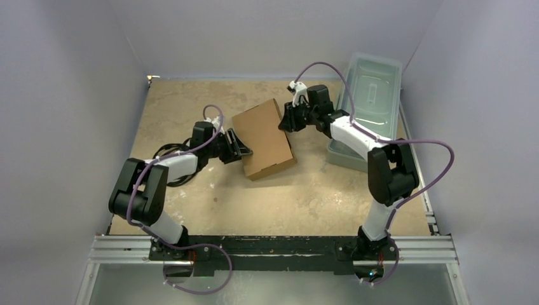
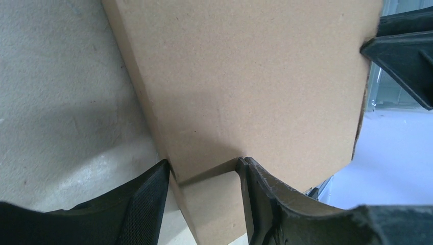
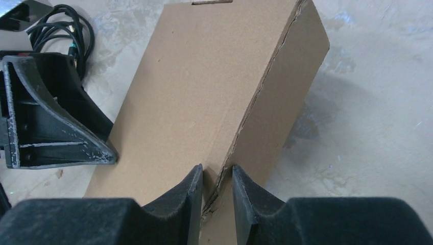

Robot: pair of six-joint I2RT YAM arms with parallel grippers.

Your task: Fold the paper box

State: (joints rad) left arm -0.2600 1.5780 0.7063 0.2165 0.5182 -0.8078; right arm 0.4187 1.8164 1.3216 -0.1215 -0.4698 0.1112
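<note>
We count two black grippers, one plain brown corrugated cardboard paper box (image 1: 262, 141) between them near the middle of the speckled tan table (image 1: 286, 203), and one clear plastic lidded bin (image 1: 372, 95) at far right. The box's underside is hidden; the right arm covers part of the bin. The left gripper (image 1: 245, 151) reaches in low, fingers (image 2: 148, 199) clamped across the box's near corner. The right gripper (image 1: 285, 122) angles down from the right side, fingers (image 3: 189, 191) pinching the box's top edge seam.

text: none legible | numbers, brands, labels: none | paper box (image 1: 262, 141): blank
</note>
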